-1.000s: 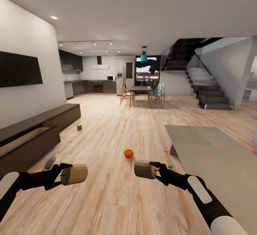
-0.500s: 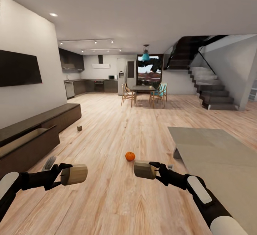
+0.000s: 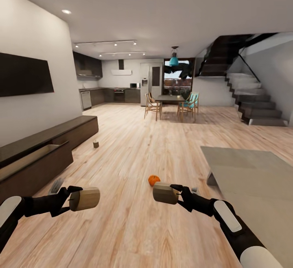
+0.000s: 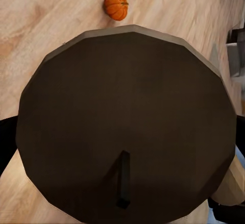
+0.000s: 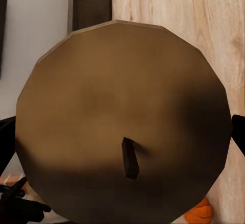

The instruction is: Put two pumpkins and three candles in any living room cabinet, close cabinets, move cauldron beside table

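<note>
The cabinet [image 3: 49,146] runs along the wall under the dark wall screen [image 3: 24,75]. 1 of its drawers [image 3: 34,160] stands pulled out; its pale interior is seen only at a shallow angle, and no contents can be made out from the head view. The remaining drawer fronts of the cabinet sit flush.

Left arm: extended low and forward, forearm level, on the cabinet's side of the floor. The left gripper [image 3: 72,199] is clamped on 1 candle [image 3: 84,199], a stubby cylinder held on its side with the flat end pointing away from the cabinet. In the left wrist view that candle's wick end [image 4: 127,127] faces the camera and hides the fingers.

Right arm: extended likewise, further from the cabinet. The right gripper [image 3: 178,194] is clamped on a 2nd candle [image 3: 165,193], also on its side, flat end turned toward the cabinet. Its wick end [image 5: 122,117] faces the right wrist camera.

A 3rd candle [image 3: 96,144] stands upright on the wood floor [image 3: 134,146] just off the cabinet's far end. 1 pumpkin [image 3: 153,180] lies on the floor well out from the cabinet, just beyond the right-held candle. A low grey table [image 3: 252,178] stands across the room from the cabinet.
</note>
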### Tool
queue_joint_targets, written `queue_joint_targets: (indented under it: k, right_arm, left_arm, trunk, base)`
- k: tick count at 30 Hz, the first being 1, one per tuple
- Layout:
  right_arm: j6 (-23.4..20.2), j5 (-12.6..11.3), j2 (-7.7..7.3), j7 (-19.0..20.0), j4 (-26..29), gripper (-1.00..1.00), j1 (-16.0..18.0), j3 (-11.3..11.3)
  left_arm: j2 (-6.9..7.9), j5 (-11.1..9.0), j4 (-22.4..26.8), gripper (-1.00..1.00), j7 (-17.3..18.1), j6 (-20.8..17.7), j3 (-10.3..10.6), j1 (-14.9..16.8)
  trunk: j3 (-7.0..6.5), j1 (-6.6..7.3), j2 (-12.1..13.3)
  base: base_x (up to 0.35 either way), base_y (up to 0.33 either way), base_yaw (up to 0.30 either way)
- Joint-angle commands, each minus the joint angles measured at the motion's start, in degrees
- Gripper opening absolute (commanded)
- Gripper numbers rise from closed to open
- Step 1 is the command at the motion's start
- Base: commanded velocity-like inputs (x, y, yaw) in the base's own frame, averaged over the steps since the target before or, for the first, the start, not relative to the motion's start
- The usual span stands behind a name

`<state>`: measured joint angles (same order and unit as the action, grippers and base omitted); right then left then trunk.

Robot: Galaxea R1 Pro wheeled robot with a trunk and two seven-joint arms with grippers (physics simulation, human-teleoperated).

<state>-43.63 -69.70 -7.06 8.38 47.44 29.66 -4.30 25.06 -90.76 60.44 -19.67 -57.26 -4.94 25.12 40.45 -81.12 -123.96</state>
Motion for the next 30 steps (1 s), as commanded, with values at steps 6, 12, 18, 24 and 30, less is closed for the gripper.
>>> queue_joint_targets:
  k: [6,12,18,24,30]
  right_arm:
    - [-0.1,-0.2,-0.05,0.3,0.0,-1.0,0.0,-0.1]
    - [-0.1,-0.2,-0.05,0.4,0.0,-1.0,0.0,-0.1]
    - [-0.1,-0.2,-0.05,0.4,-0.1,-1.0,0.0,-0.1]
    - [-0.1,-0.2,-0.05,0.4,-0.1,-1.0,0.0,-0.1]
    - [0.0,-0.2,-0.06,0.4,-0.1,-1.0,0.0,-0.1]
  left_arm:
    - [-0.03,-0.7,0.0,-1.0,-0.5,-0.1,-0.1,0.0]
    - [-0.07,-0.7,0.0,-1.0,-0.5,-0.1,-0.1,0.0]
    - [-0.07,-0.7,0.0,-1.0,-0.5,-0.1,-0.1,0.0]
    - [-0.09,-0.7,0.0,-1.0,-0.5,-0.1,-0.1,0.0]
    - [-0.04,-0.7,0.0,-1.0,-0.5,-0.1,-0.1,0.0]
  trunk:
    - [0.1,-0.01,0.0]
    - [0.1,-0.01,0.0]
    - [0.1,-0.01,0.0]
    - [0.1,-0.01,0.0]
    - [0.1,-0.01,0.0]
  base:
    - [0.219,0.0,0.009]
    - [0.219,0.0,0.0]
    - [0.222,0.0,0.0]
    - [0.225,0.0,0.0]
    - [0.225,0.0,0.0]
